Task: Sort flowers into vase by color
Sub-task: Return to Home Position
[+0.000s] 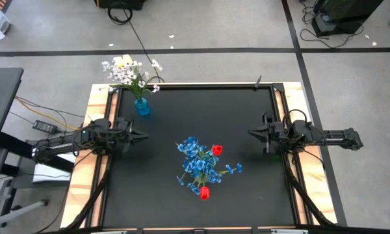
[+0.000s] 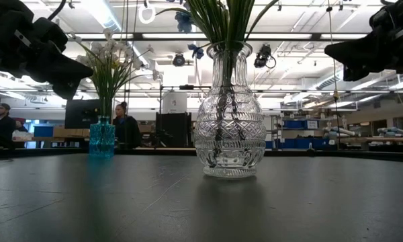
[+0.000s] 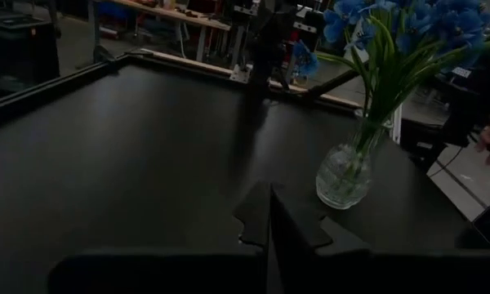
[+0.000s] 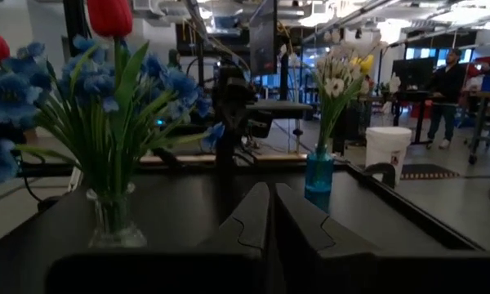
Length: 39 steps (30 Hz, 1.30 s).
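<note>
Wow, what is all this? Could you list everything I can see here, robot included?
Table: one, black top with pale wooden edges, under both arms.
Glass vase: one, clear, table middle.
Blue flowers: one bunch, in the glass vase.
Red tulips: two, red, in the glass vase.
Blue vase: one, blue, near a table corner on the left arm's side.
White and yellow flowers: one bunch, in the blue vase.
People: at least two, dark clothes, room behind.
Left hand: one, dark, shut and empty, left table edge.
Right hand: one, dark, shut and empty, right table edge.
</note>
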Motion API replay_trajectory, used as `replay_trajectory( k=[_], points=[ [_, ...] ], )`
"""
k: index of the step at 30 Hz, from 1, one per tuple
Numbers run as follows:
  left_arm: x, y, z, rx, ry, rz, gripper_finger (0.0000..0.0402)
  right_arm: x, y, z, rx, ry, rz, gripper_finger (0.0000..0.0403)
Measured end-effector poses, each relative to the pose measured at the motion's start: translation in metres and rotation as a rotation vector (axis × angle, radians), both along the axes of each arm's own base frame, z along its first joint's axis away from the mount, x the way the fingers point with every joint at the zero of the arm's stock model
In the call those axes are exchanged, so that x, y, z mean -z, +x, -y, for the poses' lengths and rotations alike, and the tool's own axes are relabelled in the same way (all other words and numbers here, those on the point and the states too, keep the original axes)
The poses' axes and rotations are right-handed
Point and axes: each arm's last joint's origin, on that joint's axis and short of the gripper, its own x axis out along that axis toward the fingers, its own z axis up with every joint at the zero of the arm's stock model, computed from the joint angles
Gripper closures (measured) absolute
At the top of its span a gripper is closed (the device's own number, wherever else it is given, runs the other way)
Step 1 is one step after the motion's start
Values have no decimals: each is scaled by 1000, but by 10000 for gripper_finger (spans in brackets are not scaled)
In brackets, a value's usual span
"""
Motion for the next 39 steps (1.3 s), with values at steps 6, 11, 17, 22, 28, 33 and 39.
replay_trajectory(
  k=[6, 11, 17, 22, 28, 33, 39],
  points=[
    [0, 0, 0, 0, -3, 0, 380, 1, 0, 0, 0, 0, -13, 373],
    [0, 0, 0, 0, -4, 0, 379, 1, 0, 0, -1, 0, -13, 372],
    [0, 0, 0, 0, -4, 0, 379, 1, 0, 0, 0, 0, -13, 372],
    [0, 0, 0, -1, -4, 0, 379, 1, 0, 0, -1, 0, -13, 372],
    [0, 0, 0, 0, -4, 0, 379, 1, 0, 0, 0, 0, -13, 372],
    [0, 0, 0, -1, -4, 0, 379, 1, 0, 0, -1, 0, -13, 372],
    [0, 0, 0, 0, -4, 0, 379, 1, 0, 0, -1, 0, -13, 372]
  ],
)
